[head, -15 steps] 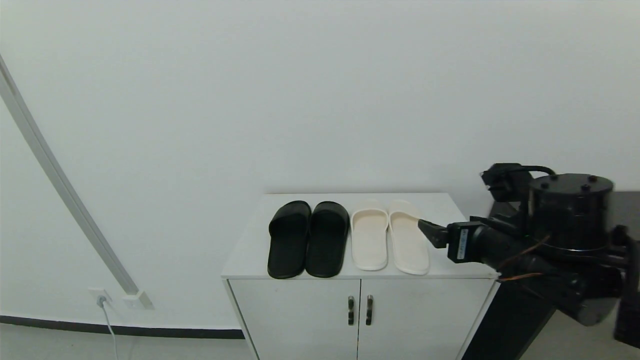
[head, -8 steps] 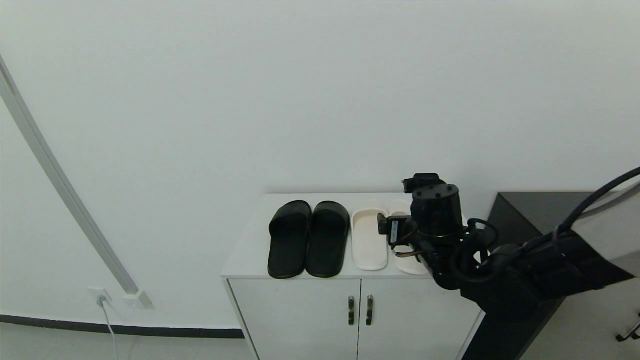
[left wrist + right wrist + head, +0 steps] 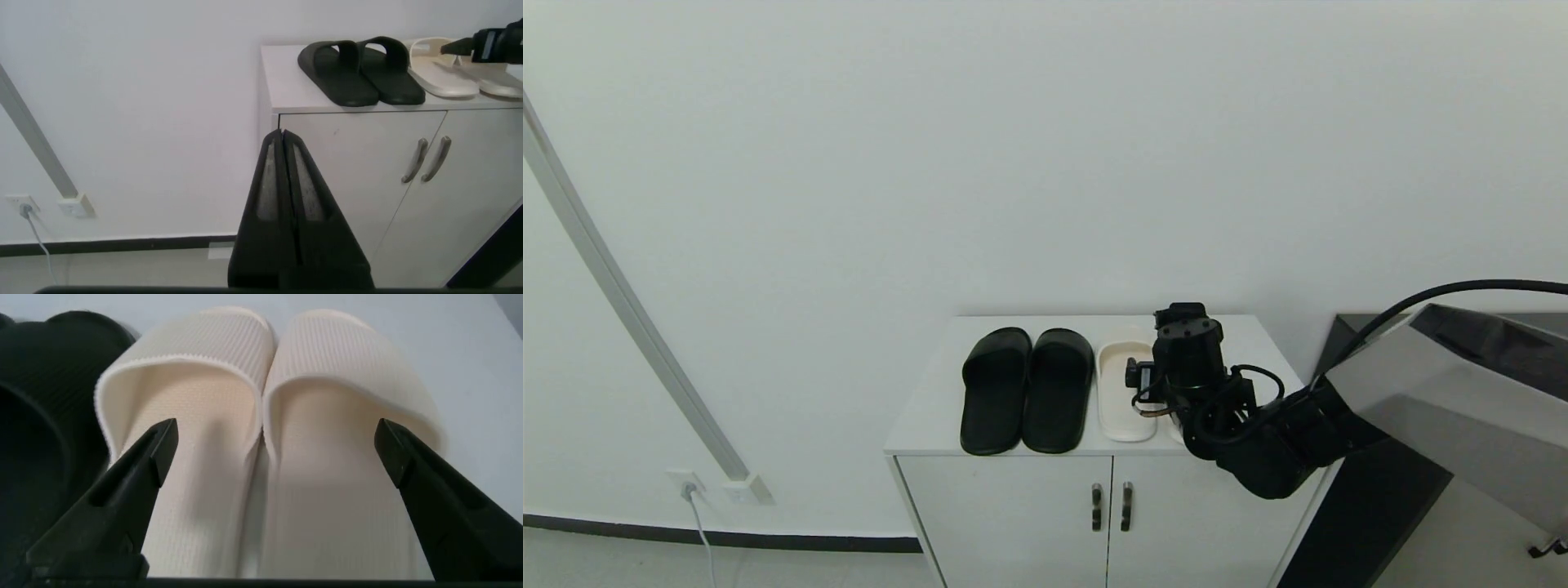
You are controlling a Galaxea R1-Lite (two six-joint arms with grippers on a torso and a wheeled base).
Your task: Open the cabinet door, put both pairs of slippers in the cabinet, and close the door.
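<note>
You have the right gripper (image 3: 275, 437) spread wide over the cream slippers (image 3: 319, 482), with one of its fingers (image 3: 122, 506) over each slipper, so the pair's inner edges lie between them; whether they touch the slippers you cannot tell. The cream pair lies side by side, inner edges touching, on top of the white cabinet (image 3: 927, 408), toward its right side; in the head view the right arm's wrist hides most of the right-hand cream slipper. Just beside them on the left you see the black slippers (image 3: 1013, 392), also side by side and touching each other, toes toward the wall; both cabinet doors (image 3: 1005, 523) are closed, their two handles (image 3: 1096, 506) upright and close together at the middle seam. Your left gripper (image 3: 283, 139) has its fingers pressed together with nothing between them; it is held up near the height of the cabinet top, well apart from the cabinet, off its left side. A wall socket (image 3: 686, 482) with a cable plugged in sits low on the wall to the left.
</note>
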